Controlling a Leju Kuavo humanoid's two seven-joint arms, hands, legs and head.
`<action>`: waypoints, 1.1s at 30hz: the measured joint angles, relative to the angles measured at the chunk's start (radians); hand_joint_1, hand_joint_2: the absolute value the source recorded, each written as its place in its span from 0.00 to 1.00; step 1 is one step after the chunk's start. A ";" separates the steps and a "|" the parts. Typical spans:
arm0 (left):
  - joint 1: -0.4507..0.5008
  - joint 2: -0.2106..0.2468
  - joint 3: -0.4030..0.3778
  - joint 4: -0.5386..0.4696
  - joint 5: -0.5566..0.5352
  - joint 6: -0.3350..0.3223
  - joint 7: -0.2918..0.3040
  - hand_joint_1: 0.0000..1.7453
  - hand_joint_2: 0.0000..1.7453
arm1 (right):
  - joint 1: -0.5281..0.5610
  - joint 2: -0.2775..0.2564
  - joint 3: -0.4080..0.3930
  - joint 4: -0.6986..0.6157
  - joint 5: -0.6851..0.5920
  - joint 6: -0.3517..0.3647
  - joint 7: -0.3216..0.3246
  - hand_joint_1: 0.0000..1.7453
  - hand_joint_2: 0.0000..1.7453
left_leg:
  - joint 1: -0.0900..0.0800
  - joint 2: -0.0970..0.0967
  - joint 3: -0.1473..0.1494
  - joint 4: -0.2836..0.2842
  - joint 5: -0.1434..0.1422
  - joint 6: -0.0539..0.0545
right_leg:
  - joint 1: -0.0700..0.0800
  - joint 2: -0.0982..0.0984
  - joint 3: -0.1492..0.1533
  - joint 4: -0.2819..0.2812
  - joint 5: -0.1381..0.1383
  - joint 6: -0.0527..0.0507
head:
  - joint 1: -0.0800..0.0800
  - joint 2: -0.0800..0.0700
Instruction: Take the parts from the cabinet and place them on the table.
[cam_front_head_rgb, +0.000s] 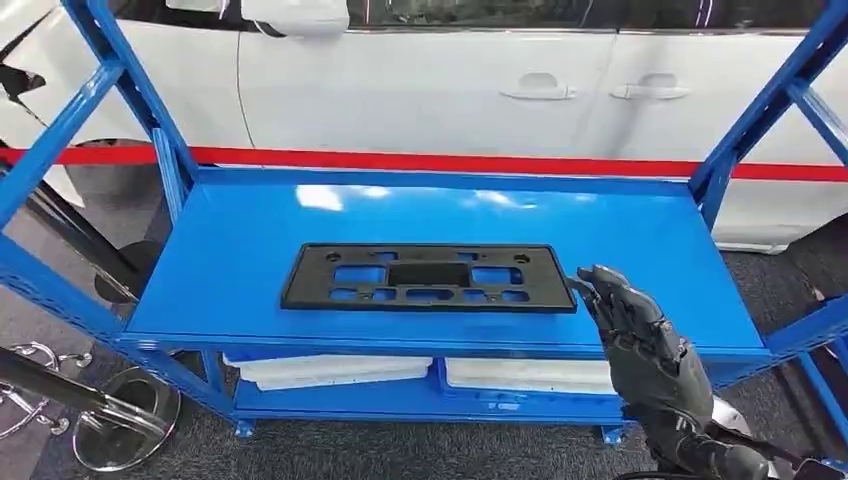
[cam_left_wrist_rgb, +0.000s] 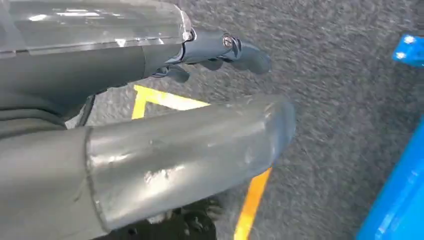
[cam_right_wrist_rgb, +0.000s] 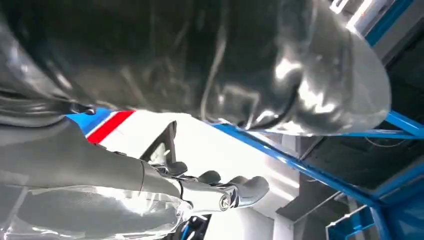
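Beside right hand (cam_front_head_rgb: 640, 335), black part (cam_front_head_rgb: 430, 277)

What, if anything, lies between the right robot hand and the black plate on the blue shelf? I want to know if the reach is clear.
Nothing visible does. In the head view the right robot hand is at the black plate's right end, fingers spread, with only bare blue shelf around the plate. Actual contact cannot be told.

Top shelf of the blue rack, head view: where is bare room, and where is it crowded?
The blue shelf is bare behind the black plastic plate, toward the white car, and at both ends beside the uprights. Tightest is the front right, where the right hand sits at the plate's right end.
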 joint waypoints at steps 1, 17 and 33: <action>-0.003 -0.003 0.000 0.001 0.000 0.000 0.000 0.00 0.00 | 0.001 0.000 0.000 0.001 0.000 0.000 0.000 0.00 0.00 | -0.002 -0.002 0.010 0.001 -0.004 -0.006 | 0.008 -0.002 -0.005 0.006 -0.036 -0.004 | 0.000 0.000; -0.005 -0.001 -0.001 0.001 -0.001 0.000 0.000 0.00 0.00 | 0.000 -0.002 0.000 -0.001 0.000 0.000 0.000 0.00 0.00 | -0.006 0.003 -0.114 0.031 0.052 -0.033 | -0.002 0.003 0.107 -0.026 -0.103 -0.018 | 0.000 0.000; -0.036 -0.013 -0.056 0.002 -0.123 0.016 0.060 0.00 0.00 | -0.372 0.306 0.503 0.834 1.236 -0.819 0.504 0.00 1.00 | 0.003 0.006 -0.047 0.000 0.035 -0.024 | 0.006 0.003 0.007 -0.017 -0.025 -0.021 | 0.002 0.000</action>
